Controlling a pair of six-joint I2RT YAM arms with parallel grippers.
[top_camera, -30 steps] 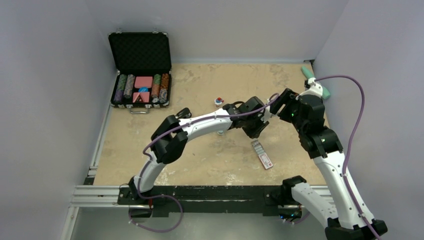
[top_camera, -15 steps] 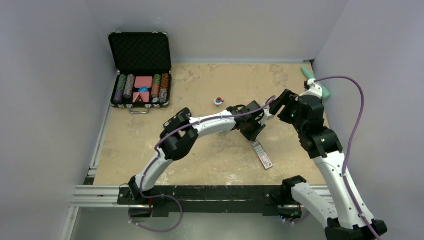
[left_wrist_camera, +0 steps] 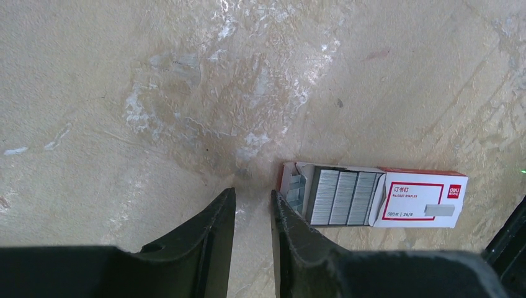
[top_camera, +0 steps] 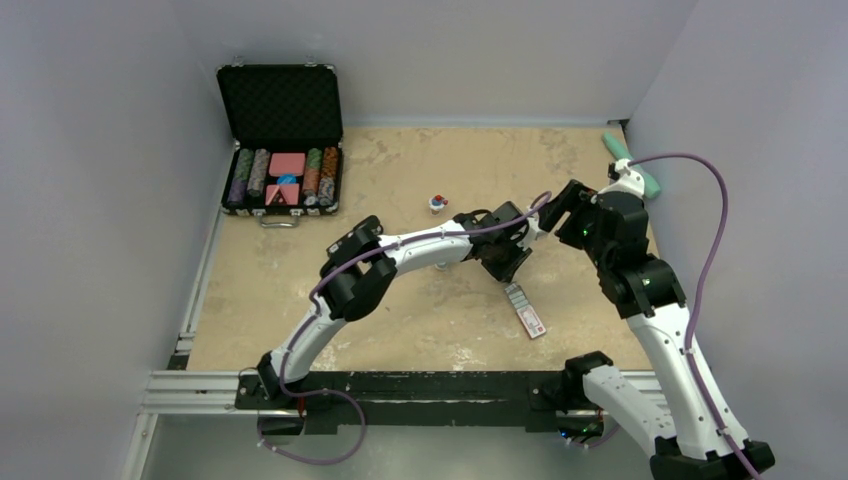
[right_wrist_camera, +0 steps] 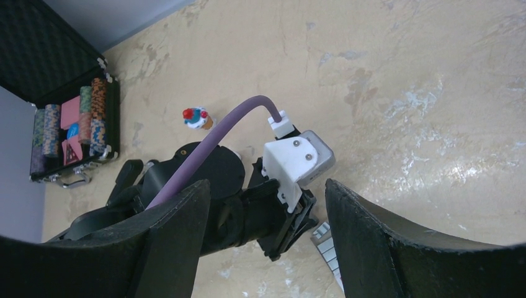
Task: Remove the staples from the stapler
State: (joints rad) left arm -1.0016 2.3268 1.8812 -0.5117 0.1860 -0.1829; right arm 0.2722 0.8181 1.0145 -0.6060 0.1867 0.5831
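Observation:
The black stapler shows partly behind the left arm's elbow. Its loose strip of staples does not show in any view; the arms may hide it. My left gripper [top_camera: 507, 272] points down at the table right beside the open end of a red-and-white staple packet [top_camera: 525, 308]. In the left wrist view the left gripper [left_wrist_camera: 253, 194] has a narrow gap with only bare table in it, and the packet [left_wrist_camera: 372, 197] lies just right of its right finger. My right gripper [top_camera: 553, 207] hovers behind the left wrist. In the right wrist view the right gripper [right_wrist_camera: 267, 185] is wide open and empty.
An open black case of poker chips [top_camera: 283, 160] stands at the back left. A small red, white and blue object [top_camera: 437, 203] lies mid-table behind the left arm. A pale teal bar [top_camera: 632, 165] lies at the back right by the wall.
The left arm's elbow swung right, and its gripper shifted slightly toward the packet's open end. It has been still for the last half second. The right arm has barely moved.

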